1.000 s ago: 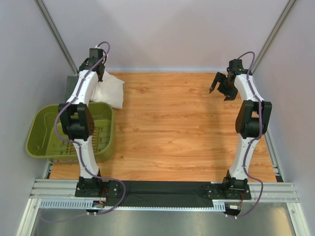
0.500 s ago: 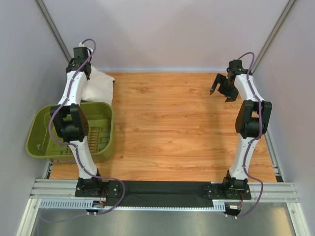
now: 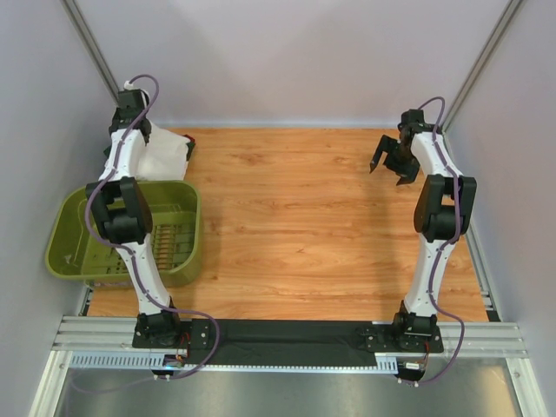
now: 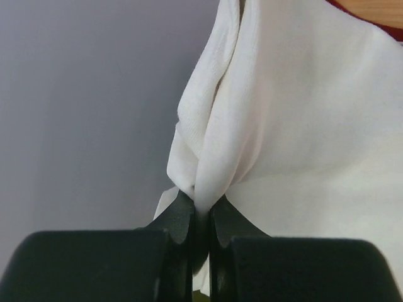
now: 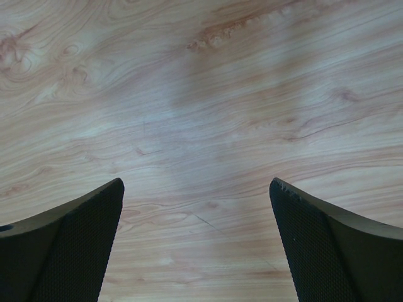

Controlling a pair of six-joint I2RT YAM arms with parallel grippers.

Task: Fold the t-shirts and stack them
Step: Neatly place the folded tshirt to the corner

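Note:
My left gripper [image 4: 201,204] is shut on a pinched fold of the white t-shirt [image 4: 302,126], which hangs bunched from the jaws. In the top view the left gripper [image 3: 137,130] is raised at the far left corner of the table, with the white t-shirt [image 3: 163,156] draped below it, behind the basket. A dark red sliver of cloth [image 4: 340,5] shows past the white shirt's edge. The grey t-shirt is not in view. My right gripper [image 3: 389,163] is open and empty, held above bare wood at the far right; its fingers [image 5: 75,233] are spread wide.
An olive-green plastic basket [image 3: 193,228] stands at the left edge of the wooden table [image 3: 304,226], in front of the white shirt. Grey walls close in on the left, back and right. A dark strip [image 3: 287,343] lies between the arm bases.
My left arm has swung left and back toward the far left corner, pulling the white shirt with it; less cloth lies on the table. The right arm has barely moved.

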